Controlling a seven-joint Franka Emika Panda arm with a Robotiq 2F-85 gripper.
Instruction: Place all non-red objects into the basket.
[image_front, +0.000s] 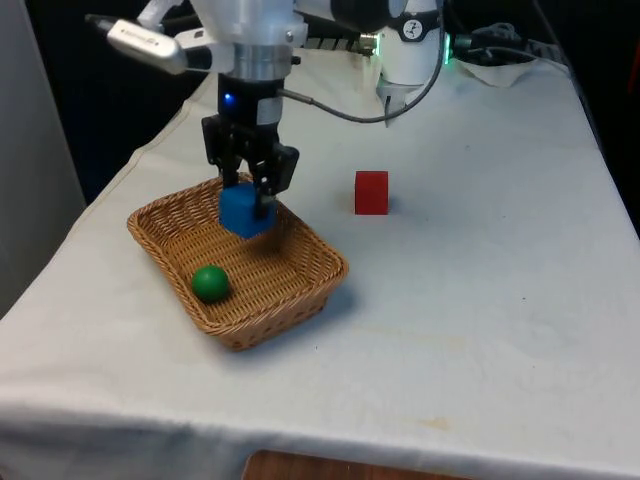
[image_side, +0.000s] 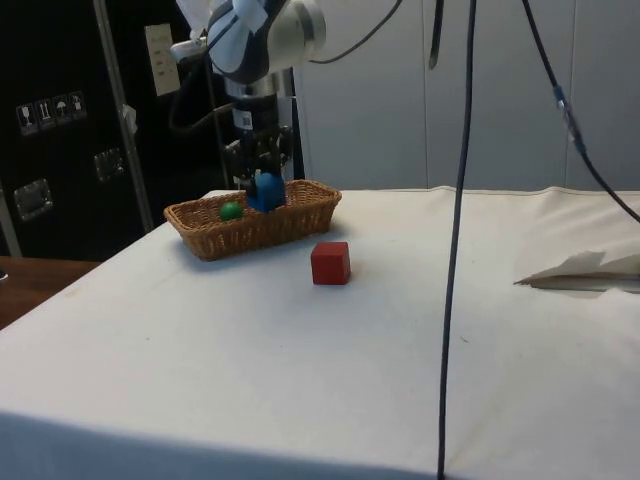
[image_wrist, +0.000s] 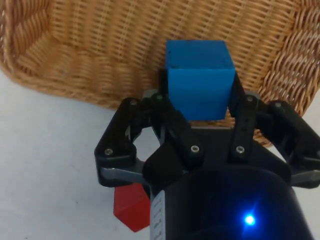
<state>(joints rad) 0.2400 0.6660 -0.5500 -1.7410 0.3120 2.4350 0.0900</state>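
Note:
A blue cube hangs over the far end of the wicker basket, held between the fingers of my gripper, which is shut on it. From the wrist the blue cube sits above the basket's woven floor, just inside its rim. The side view has the gripper and blue cube above the basket. A green ball lies in the basket's near part, green ball. A red cube stands on the cloth to the front view's right of the basket.
The red cube sits apart from the basket, and the red cube peeks out beside the gripper body. A black cable hangs down across the side view. Crumpled white material lies at the table's far end.

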